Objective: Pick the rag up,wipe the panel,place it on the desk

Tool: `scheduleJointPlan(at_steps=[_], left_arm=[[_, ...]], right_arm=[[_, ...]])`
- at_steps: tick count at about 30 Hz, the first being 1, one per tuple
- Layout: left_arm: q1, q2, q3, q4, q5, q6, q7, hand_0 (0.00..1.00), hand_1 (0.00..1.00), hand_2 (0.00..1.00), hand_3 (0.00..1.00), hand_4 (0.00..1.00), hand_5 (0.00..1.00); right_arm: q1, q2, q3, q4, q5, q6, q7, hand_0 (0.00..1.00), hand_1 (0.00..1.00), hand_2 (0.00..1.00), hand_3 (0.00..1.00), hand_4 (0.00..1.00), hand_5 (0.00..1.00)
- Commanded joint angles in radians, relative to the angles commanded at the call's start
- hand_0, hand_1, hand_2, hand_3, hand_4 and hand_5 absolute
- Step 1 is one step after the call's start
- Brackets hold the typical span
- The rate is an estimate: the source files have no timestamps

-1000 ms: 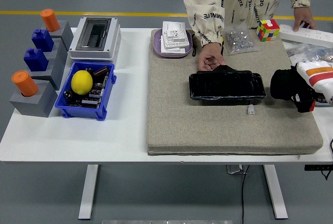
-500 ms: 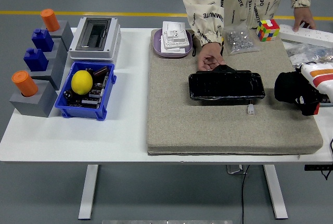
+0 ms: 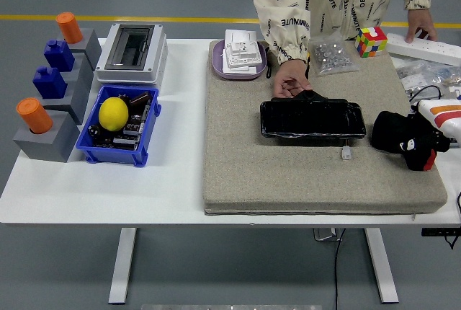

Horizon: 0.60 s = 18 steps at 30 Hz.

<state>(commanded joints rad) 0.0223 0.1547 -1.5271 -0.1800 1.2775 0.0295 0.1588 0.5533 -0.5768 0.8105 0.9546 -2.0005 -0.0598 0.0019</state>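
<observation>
The black panel (image 3: 312,120) lies flat in the middle of the beige mat (image 3: 238,166). A person's hand (image 3: 290,81) holds its far left edge. My right hand (image 3: 405,139) comes in from the right edge, its white and orange wrist (image 3: 443,115) behind it. It is shut on the dark rag (image 3: 392,131), bunched low on the mat just right of the panel and apart from it. Hand and rag are both dark and hard to tell apart. My left arm is out of view.
A small white connector (image 3: 346,153) lies just in front of the panel. A blue bin (image 3: 144,137) with a yellow ball, grey blocks (image 3: 50,140) and a grey box (image 3: 133,54) stand at left. A purple tray (image 3: 241,72), screw bag (image 3: 331,56), colour cube (image 3: 371,40) and power strip (image 3: 425,49) lie at the back.
My right hand with the rag first drew a little right, then came back left and lower onto the mat. The panel and the person's hand have stayed put.
</observation>
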Motion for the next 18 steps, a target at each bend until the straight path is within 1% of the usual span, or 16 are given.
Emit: scheduleJointPlan(at_steps=[2,3,8,9,18], left_arm=[[0.0,0.0,0.001,0.0,-0.001,0.0,0.0,0.642,0.691,0.731,0.566,0.594,0.469],[0.0,0.0,0.0,0.0,-0.001,0.0,-0.001,0.642,0.691,0.731,0.566,0.594,0.47],[0.0,-0.001,0.001,0.0,-0.004,0.0,-0.001,0.642,0.691,0.731,0.566,0.594,0.47],[0.0,-0.002,0.001,0.0,-0.004,0.0,-0.001,0.641,0.691,0.731,0.565,0.594,0.47],[0.001,-0.003,0.001,0.0,-0.006,0.0,0.0,0.641,0.692,0.731,0.565,0.594,0.469]], right_arm=[[0.0,-0.001,0.004,0.001,0.0,0.007,-0.002,0.58,0.571,0.704,0.73,0.998,0.513],[0.0,-0.001,0.005,0.002,0.0,0.009,-0.002,0.699,0.654,0.777,0.784,0.998,0.563],[0.001,-0.003,0.012,0.007,-0.002,0.015,-0.005,0.699,0.654,0.777,0.784,0.998,0.563],[0.002,-0.003,0.014,0.007,-0.002,0.016,-0.005,0.731,0.683,0.795,0.802,0.998,0.578],[-0.001,-0.014,0.035,0.015,-0.012,0.023,-0.009,0.738,0.692,0.802,0.806,0.998,0.59]])
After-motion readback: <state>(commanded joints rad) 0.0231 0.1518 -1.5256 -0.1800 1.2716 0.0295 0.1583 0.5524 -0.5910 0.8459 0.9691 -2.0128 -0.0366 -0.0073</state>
